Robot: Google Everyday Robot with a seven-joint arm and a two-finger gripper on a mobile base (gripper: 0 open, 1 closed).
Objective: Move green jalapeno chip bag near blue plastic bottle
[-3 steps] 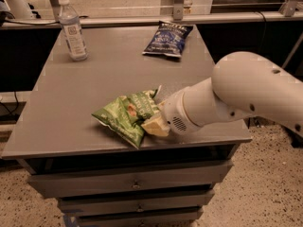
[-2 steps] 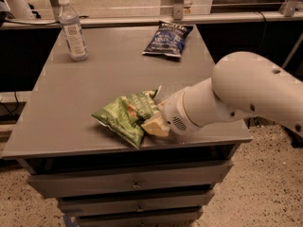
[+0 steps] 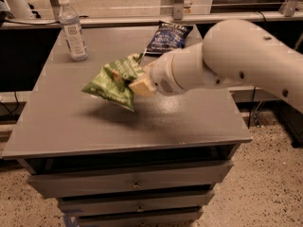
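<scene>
Camera view: hand at centre, apparently clamped on the 3 o'clock edge of the green jalapeno chip bag, held clear of the worktop. The blue plastic bottle stands at 10 o'clock. Bag likely light, crinkly, crushable; an edge grip suits.

A single camera looks down on the bench from a high spot just in front of its front edge, facing its far side, where the bottle stands at the far left corner. It sits close. The arm fills the bench's right side, and the hand hangs over the bench's middle, clasping the green chip bag. The bench's drawers show below.
</scene>
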